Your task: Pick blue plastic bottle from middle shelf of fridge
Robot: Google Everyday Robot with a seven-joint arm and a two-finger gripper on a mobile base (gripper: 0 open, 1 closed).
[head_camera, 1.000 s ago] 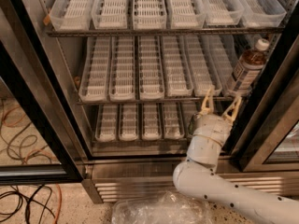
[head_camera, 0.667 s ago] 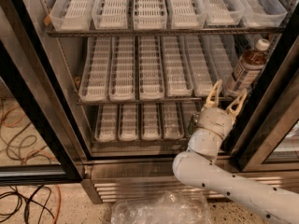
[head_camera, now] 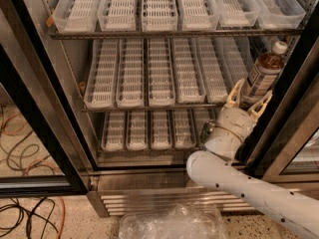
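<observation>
The blue plastic bottle (head_camera: 263, 73) stands at the right end of the middle shelf (head_camera: 149, 106) of the fridge (head_camera: 35, 108); it holds dark brown liquid and has a white cap and a white-and-dark label. My gripper (head_camera: 247, 96) is just below and in front of the bottle's base, open, its two tan fingers (head_camera: 233, 93) spread on either side of the bottle's lower part without closing on it. The white arm rises from the lower right.
Rows of clear ribbed lane trays fill the top shelf (head_camera: 174, 32), middle shelf and bottom shelf (head_camera: 149, 146). The black door frame (head_camera: 291, 78) stands close on the bottle's right. A steel grille (head_camera: 144, 200), crumpled clear plastic (head_camera: 172, 223) and floor cables (head_camera: 20, 213) lie below.
The gripper has moved up and to the right, from below the middle shelf's edge to the bottle's base. The bottle has not moved.
</observation>
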